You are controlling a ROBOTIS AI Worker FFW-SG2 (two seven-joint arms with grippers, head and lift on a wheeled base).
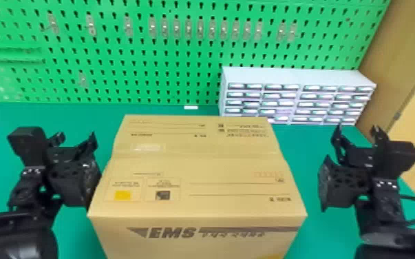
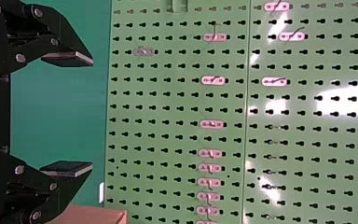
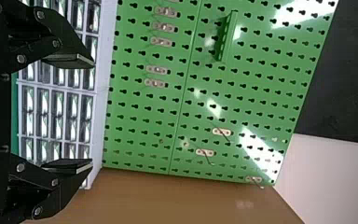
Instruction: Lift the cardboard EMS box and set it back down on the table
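Brown cardboard makes up the EMS box point(image 1: 196, 165), which sits before me in the middle of the green table point(image 1: 3, 117), upright, its top closed. Dark EMS lettering runs along the side nearest me, and a yellow square marks the top, toward my left.

My left pincer point(image 1: 75, 139) is on the box's left, its two fingers point(image 2: 70, 58) spread well apart with nothing between them. That arm's dark body comes right up by the box's left side; whether they touch, I cannot tell. In the left wrist view I also see a corner of the box near one finger.

My right pincer point(image 1: 357, 132) is spread too, its fingers point(image 3: 70, 60) pinching nothing. It is off the box's right side, with a strip of green tabletop between.

Behind the box stands a green pegboard point(image 1: 196, 51) set with small hooks point(image 1: 128, 27). A pale drawer cabinet point(image 1: 296, 75) is at the back right, and a small white piece point(image 1: 191, 107) lies near the board's foot.
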